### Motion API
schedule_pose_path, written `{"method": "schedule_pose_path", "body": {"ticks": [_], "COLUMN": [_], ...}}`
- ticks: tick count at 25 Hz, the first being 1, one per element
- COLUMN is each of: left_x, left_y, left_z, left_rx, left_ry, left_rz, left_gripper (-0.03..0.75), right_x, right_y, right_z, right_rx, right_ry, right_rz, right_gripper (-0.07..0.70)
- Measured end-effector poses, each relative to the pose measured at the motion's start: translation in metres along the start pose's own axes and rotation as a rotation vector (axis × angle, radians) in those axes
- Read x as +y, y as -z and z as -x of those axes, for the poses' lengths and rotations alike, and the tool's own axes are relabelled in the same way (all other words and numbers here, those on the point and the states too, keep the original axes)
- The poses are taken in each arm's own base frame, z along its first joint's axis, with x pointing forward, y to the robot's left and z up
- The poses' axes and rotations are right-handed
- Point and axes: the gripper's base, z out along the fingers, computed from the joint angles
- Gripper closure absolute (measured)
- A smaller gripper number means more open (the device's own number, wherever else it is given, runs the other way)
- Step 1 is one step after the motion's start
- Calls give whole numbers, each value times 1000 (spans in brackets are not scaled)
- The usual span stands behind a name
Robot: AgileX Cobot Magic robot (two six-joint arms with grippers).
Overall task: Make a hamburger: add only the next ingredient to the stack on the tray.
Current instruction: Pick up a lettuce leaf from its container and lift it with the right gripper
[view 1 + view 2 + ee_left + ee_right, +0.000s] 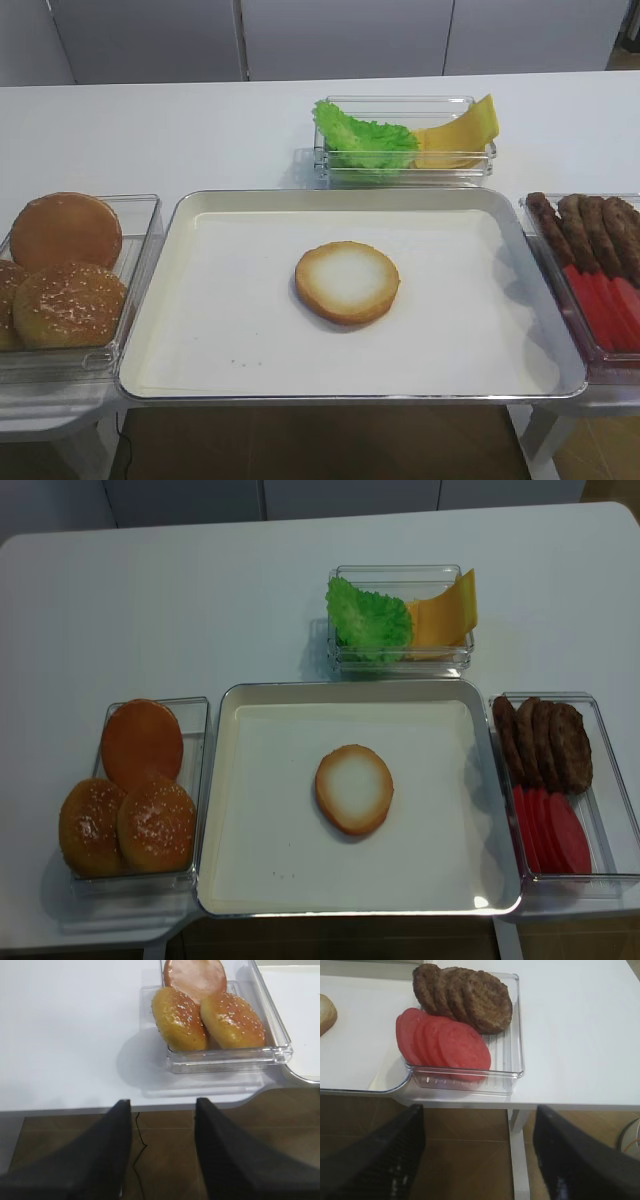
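both grippers, right (477,1155) and left (162,1152), gape empty; the ruffled green lettuce leaf (368,617) at twelve o'clock could drag the touching yellow cheese slices (442,614) onto the pale round bun bottom (354,789).

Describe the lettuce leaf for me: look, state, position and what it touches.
The lettuce leaf is bright green, ruffled and looks plasticky. It sits in the left part of a clear plastic box behind the tray, leaning up against the box's wall, its right edge against the yellow cheese slices. Neither gripper is near it.
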Motion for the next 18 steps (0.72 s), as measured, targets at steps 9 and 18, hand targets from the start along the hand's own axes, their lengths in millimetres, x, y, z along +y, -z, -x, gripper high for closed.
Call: {"method": "schedule_pose_path", "body": {"ticks": [9,18], "left_x": [0,0], "left_y": [0,0], "left_z": [0,0], "left_rx": [0,0], "left_ry": [0,0], "left_rz": [0,0], "left_gripper": [407,407], "right_x": [0,0], "right_y": [0,0], "right_z": [0,0], "right_rx": [0,0], "right_ry": [0,0], "right_rz": [0,0], "right_gripper": [119,119]}}
